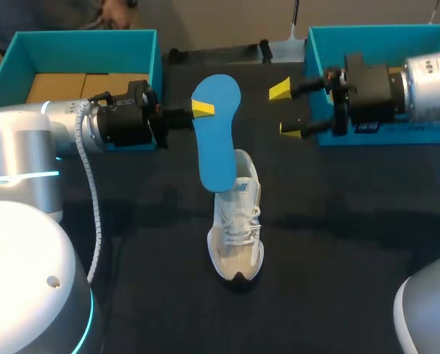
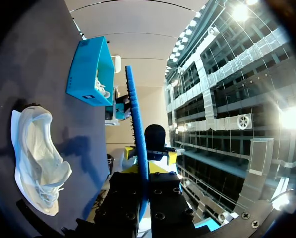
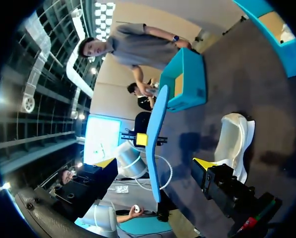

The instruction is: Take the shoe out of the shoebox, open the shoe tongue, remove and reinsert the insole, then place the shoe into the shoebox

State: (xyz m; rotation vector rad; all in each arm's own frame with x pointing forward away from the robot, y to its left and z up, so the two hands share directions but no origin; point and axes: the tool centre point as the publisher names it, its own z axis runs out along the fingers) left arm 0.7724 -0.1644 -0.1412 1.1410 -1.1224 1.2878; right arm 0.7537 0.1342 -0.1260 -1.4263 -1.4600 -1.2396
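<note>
My left gripper is clamped on the blue insole near its wide end and holds it level; in the left wrist view the insole runs edge-on between my fingers. The white shoe stands upright at the middle of the black table, toe toward 6 o'clock. The insole runs level from its heel end, toward 12 o'clock. My right gripper hangs at 3 o'clock of the insole, apart from it. Its fingers are spread wide and hold nothing.

One teal shoebox sits at the table's 10 o'clock, behind my left arm, with brown cardboard in it. The other shoebox sits at 2 o'clock.

My right arm covers most of that second box, and something white inside it is too small to name. Only one yellow tip of my left gripper shows from above; the insole hides the other. The insole's heel end is well above the shoe's collar.
</note>
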